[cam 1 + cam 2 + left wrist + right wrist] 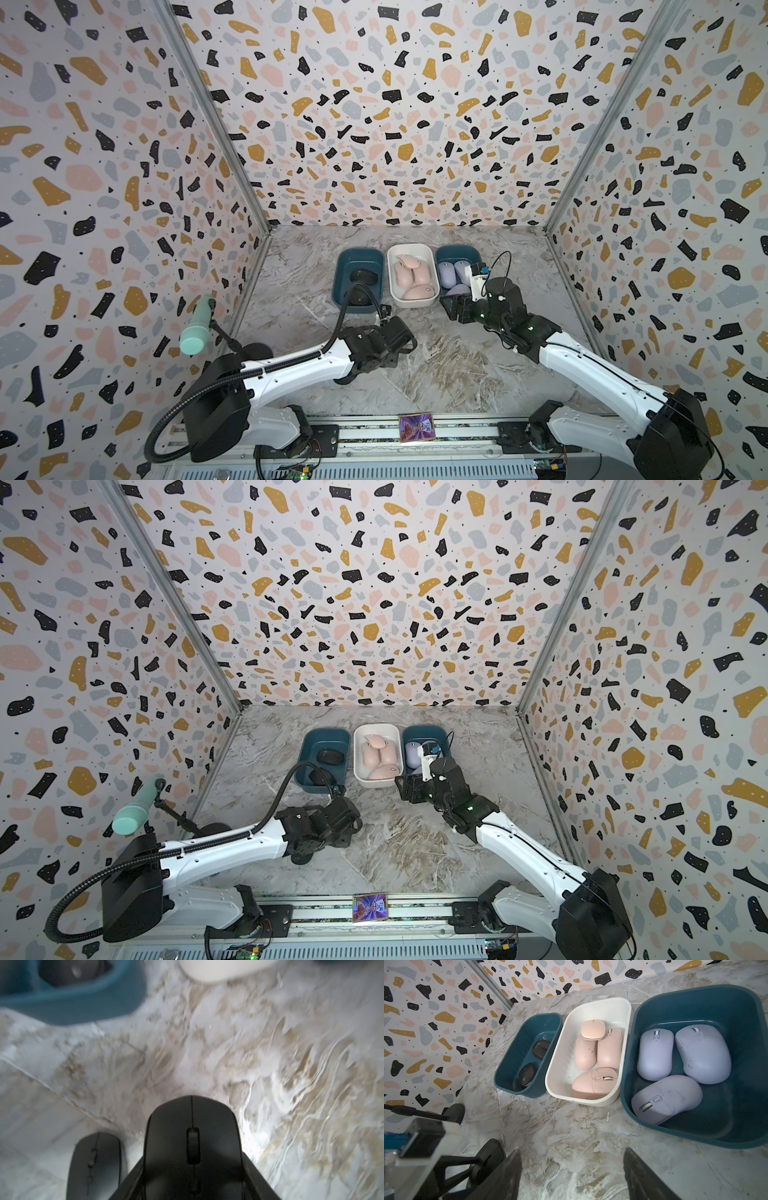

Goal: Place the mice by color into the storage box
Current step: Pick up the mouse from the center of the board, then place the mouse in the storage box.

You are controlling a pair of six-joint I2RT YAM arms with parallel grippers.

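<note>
Jaws of the left gripper (193, 1180) clamped on a black mouse (192, 1126), mid-table, just short of the teal bin (83, 1007). Right gripper (572, 1176) gapes empty by the lilac mice (654, 1053). Both wrist views show the grip; both top views hide it under the arm (291, 370). Mouse's long axis follows the fingers (255, 1178), nose toward the white bin (218, 970).

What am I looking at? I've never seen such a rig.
Two white-and-black robot arms sort computer mice by colour. Two pictures look down from overhead; two come from cameras on the wrists. On the marble tabletop stand a teal plastic bin with two black mice, a white bin with four pale pink mice, and a second teal bin with three lilac mice. The left gripper is shut on a smooth black mouse; a second black mouse lies beside it. The right gripper is open and empty.
</note>
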